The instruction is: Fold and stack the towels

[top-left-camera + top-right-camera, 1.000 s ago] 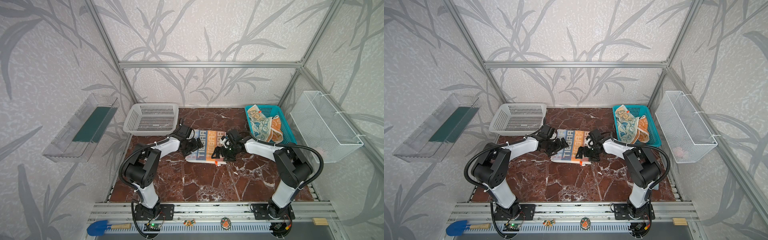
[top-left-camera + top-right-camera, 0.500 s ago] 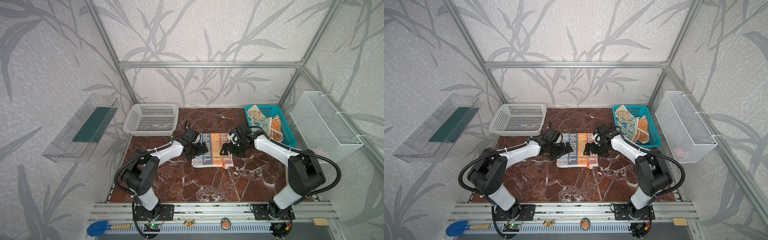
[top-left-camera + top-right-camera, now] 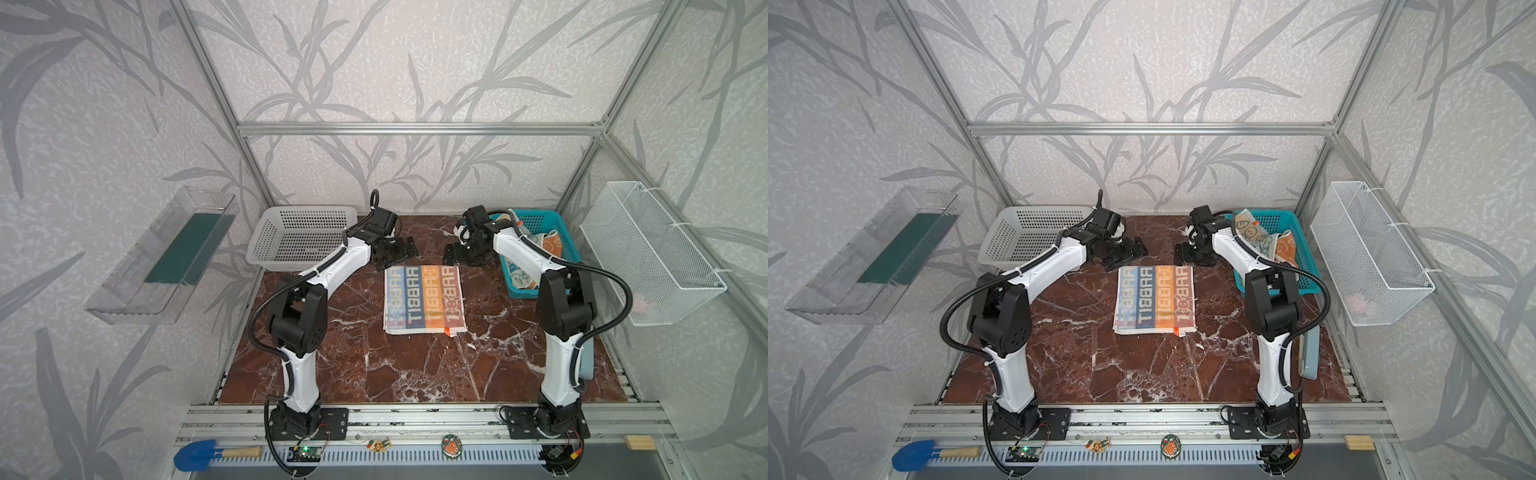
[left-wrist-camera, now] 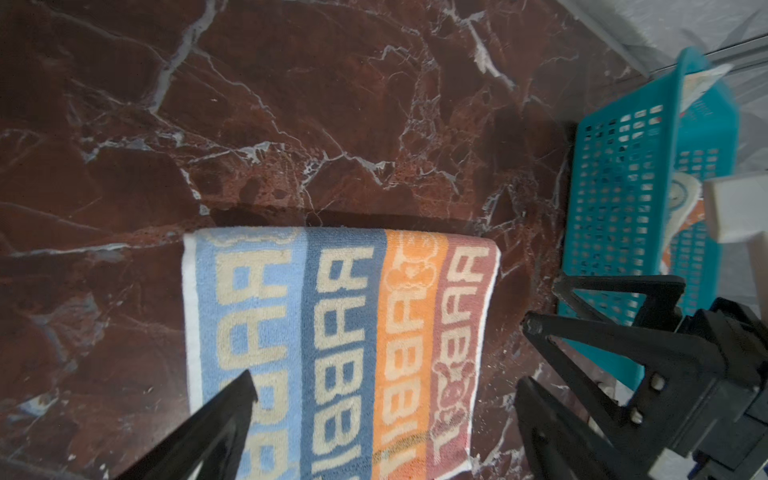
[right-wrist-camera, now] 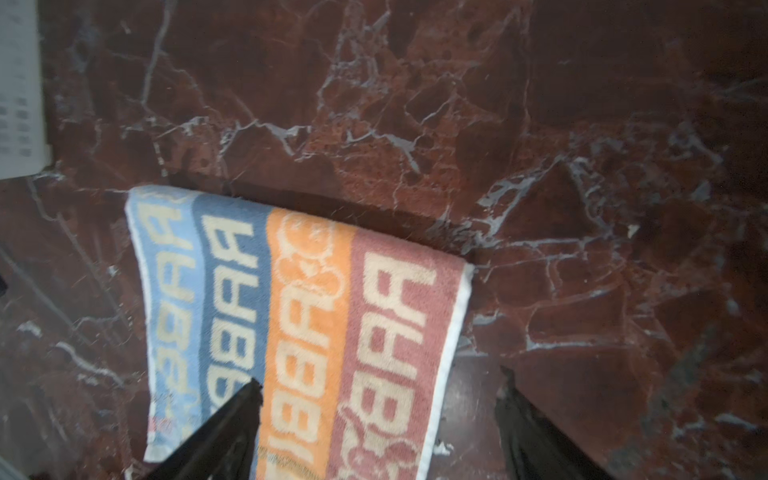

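Towel (image 3: 423, 299) lies folded flat on the worktop (image 3: 374, 365), two more towels (image 3: 552, 244) wait in the basket (image 3: 524, 293), and with left tool (image 3: 397, 255) and right tool (image 3: 459, 255) both spread and empty just beyond its far edge, we should pinch both far corners evenly for a square fold.

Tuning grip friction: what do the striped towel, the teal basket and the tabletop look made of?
Striped towel: terry cloth, matte, with a fuzzy looped pile clear in the left wrist view.
Teal basket: probably moulded plastic, slightly glossy, with a regular grid of holes in its wall.
Tabletop: smooth, red-brown marble look with white veins. Whether it is real stone or printed laminate cannot be told.
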Motion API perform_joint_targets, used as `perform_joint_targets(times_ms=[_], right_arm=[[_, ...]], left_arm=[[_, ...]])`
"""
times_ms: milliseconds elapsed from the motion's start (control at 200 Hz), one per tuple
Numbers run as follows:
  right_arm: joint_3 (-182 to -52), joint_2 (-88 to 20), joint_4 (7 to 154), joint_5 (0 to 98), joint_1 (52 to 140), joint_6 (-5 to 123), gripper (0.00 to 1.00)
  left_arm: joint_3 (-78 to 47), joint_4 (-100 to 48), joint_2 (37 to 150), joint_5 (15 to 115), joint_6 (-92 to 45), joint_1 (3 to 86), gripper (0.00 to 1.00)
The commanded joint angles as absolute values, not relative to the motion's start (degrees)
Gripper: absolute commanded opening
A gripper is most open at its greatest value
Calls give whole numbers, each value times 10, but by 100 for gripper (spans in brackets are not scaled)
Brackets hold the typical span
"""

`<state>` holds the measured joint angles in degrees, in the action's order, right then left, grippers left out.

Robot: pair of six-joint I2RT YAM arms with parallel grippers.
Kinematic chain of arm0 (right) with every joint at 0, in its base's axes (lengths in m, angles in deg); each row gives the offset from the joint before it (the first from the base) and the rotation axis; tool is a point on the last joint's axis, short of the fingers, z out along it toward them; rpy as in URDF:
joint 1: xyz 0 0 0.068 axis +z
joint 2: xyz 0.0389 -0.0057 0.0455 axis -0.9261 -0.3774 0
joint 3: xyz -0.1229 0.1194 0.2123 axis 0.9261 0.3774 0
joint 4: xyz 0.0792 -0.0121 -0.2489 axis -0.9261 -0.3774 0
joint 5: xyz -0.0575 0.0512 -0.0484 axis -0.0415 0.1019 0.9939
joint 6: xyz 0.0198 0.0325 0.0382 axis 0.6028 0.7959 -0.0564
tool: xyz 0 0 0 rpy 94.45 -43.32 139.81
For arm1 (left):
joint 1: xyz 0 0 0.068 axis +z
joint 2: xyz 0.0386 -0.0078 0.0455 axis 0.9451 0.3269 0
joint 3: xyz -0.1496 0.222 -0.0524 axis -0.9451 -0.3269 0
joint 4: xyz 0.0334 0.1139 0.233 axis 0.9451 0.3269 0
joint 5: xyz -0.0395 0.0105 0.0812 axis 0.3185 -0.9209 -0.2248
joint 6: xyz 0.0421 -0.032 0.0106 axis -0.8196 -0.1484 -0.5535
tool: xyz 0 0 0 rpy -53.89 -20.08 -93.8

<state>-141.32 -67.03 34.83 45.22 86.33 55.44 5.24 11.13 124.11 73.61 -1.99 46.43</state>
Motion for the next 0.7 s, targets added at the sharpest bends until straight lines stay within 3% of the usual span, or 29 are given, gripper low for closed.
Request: perform_joint_targets(times_ms=[0,345,695], right_arm=[[-1455,-705,307,476,853,530,83],[-1506,-798,307,451,837,529,64],[-1527,-833,303,430,837,530,37]], left_arm=[[80,172,1264,738,-49,463,99],[94,183,1302,739,-66,468,99],[103,193,1313,732,-80,474,99]])
